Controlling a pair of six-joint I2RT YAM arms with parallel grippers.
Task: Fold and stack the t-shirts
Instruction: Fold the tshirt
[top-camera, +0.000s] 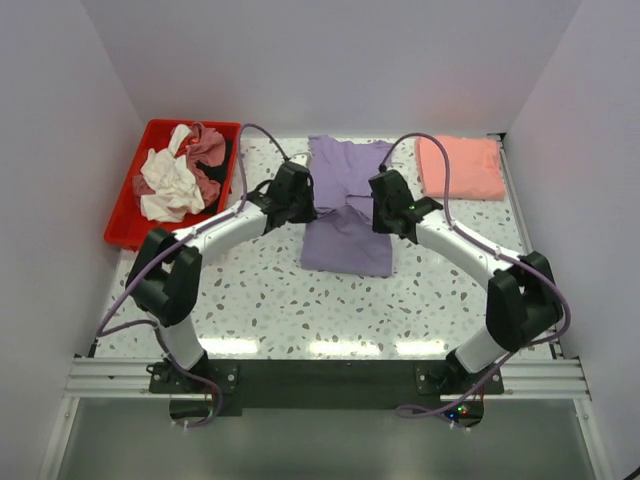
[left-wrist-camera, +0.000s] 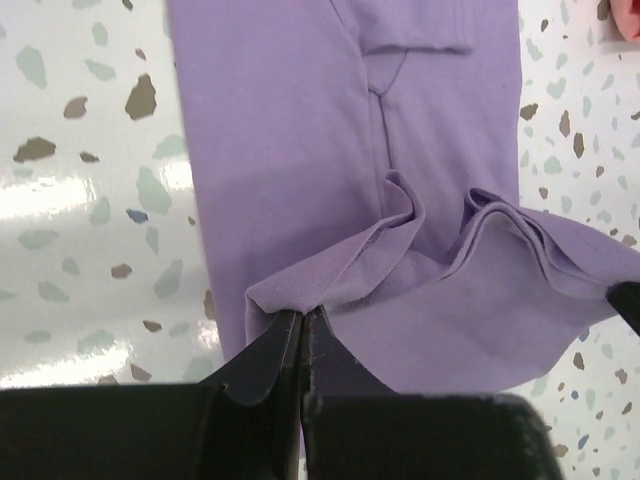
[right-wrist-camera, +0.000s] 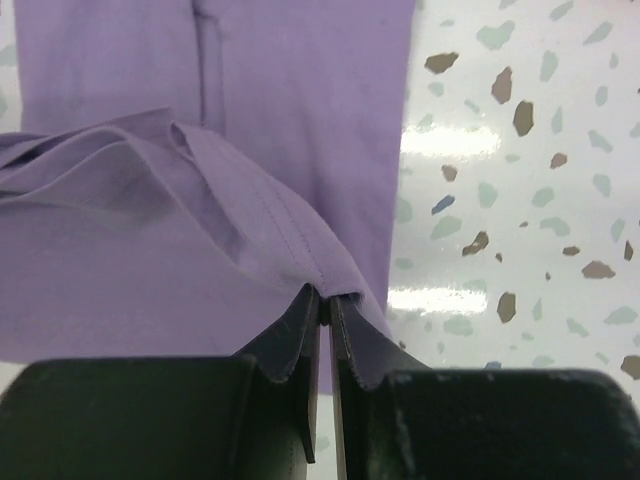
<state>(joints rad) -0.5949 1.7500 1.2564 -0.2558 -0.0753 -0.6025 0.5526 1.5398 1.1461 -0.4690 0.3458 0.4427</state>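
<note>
Left hand (left-wrist-camera: 303, 318) clamps one corner of the lavender t-shirt (top-camera: 345, 165) by its lifted edge; right hand (right-wrist-camera: 325, 300) clamps the other. At upper centre of the worktop (top-camera: 300, 300), the shirt's long axis runs top to bottom in the overhead view. Its flat part lies above both hands, equally near each.

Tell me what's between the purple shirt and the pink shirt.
Bare table and part of the right gripper separate the purple shirt and pink shirt, per the top view; the right arm's cable arches over.
</note>
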